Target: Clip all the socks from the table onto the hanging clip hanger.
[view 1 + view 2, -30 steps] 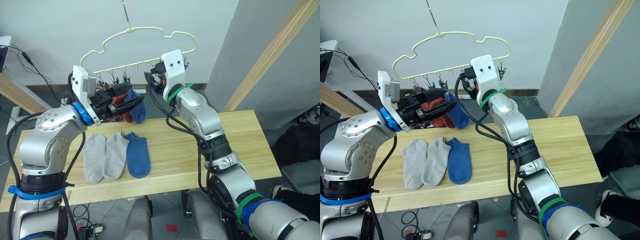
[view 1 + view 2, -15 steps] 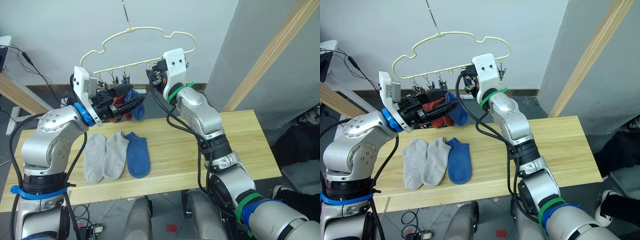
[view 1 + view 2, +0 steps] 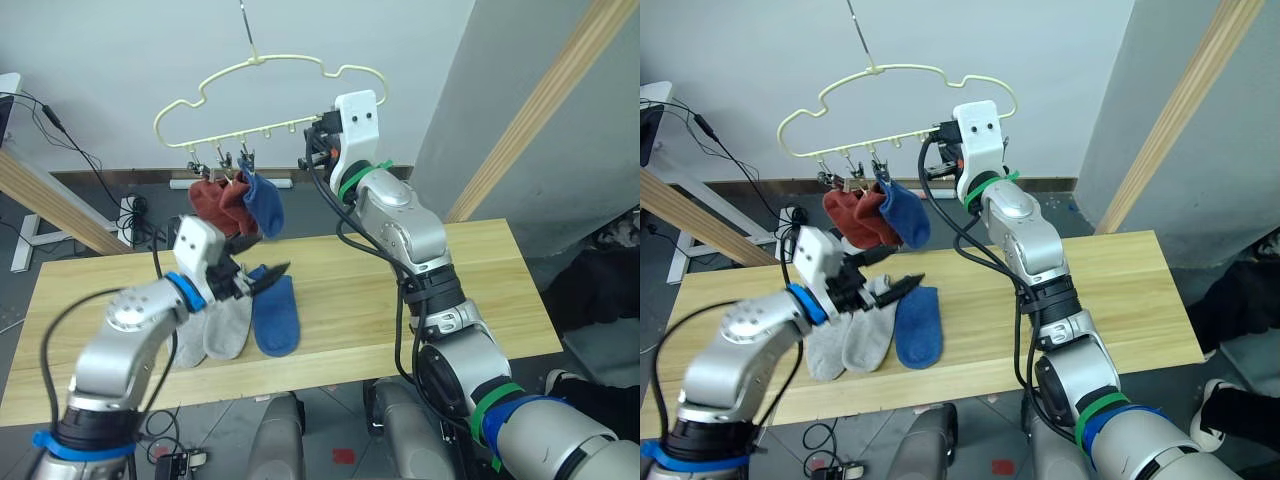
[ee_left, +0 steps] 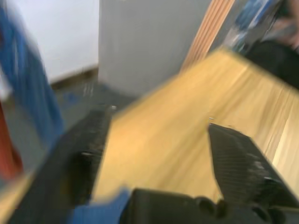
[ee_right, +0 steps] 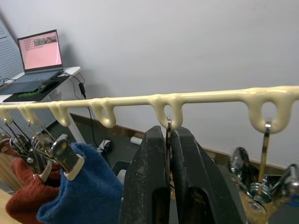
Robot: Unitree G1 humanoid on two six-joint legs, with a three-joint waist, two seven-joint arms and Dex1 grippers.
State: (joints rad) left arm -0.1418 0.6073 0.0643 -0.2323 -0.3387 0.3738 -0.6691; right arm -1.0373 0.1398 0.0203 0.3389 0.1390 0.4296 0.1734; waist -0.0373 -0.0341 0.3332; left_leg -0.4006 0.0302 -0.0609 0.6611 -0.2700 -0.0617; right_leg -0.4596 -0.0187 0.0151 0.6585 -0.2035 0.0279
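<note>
pale-yellow clip hanger (image 3: 262, 78); rust-red, blue, grey socks (image 3: 236, 203); light wood table (image 3: 400, 270).

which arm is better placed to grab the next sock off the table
Left. The left gripper hangs open just above the blue sock and the two grey socks on the table. The right gripper is up at the clip hanger, shut on a clip of its bottom bar.

Even, bright indoor light, soft shadows; left wrist view heavily motion-blurred, other views sharp.
</note>
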